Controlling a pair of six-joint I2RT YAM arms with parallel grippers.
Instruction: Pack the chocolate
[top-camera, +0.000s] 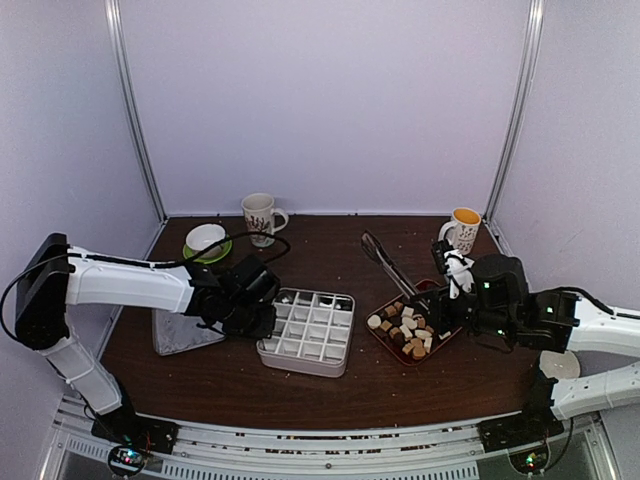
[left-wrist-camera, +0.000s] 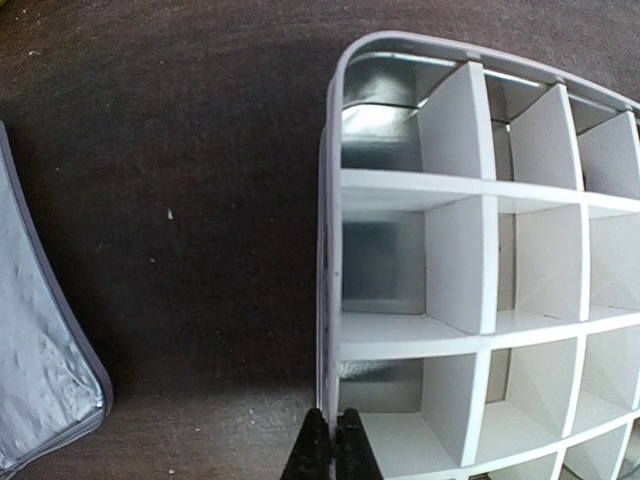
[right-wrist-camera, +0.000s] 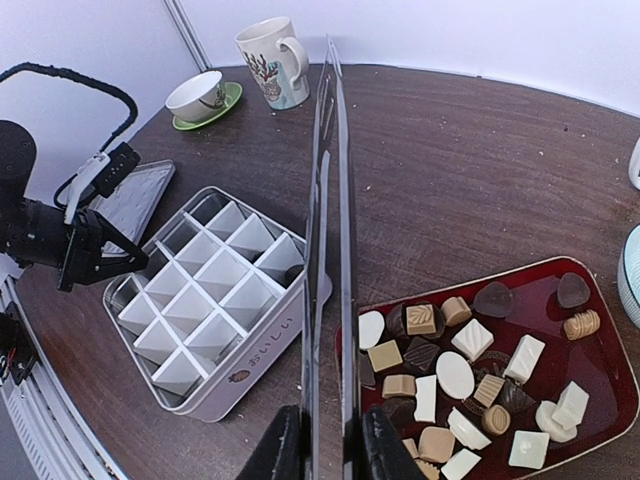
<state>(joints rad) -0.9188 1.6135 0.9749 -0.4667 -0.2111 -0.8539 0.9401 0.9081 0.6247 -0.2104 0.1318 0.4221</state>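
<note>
The chocolate (top-camera: 405, 325) is a heap of dark, tan and white pieces on a red tray (top-camera: 381, 338), also seen in the right wrist view (right-wrist-camera: 455, 375) on that tray (right-wrist-camera: 610, 370). A white gridded box (top-camera: 300, 362) stands left of it. One dark piece (right-wrist-camera: 292, 275) lies in a cell near the box's right corner. My left gripper (top-camera: 258, 310) is shut on the box's left wall (left-wrist-camera: 330, 250), fingertips (left-wrist-camera: 331, 450) pinching it. My right gripper (right-wrist-camera: 330, 445) is shut on long metal tongs (right-wrist-camera: 330, 200), which reach over the gap between box (right-wrist-camera: 250, 360) and tray.
A grey lid (top-camera: 180, 335) lies left of the box. A patterned mug (top-camera: 260, 217) and a white bowl on a green saucer (top-camera: 207, 240) stand at the back left. A mug with a yellow inside (top-camera: 463, 228) stands at the back right.
</note>
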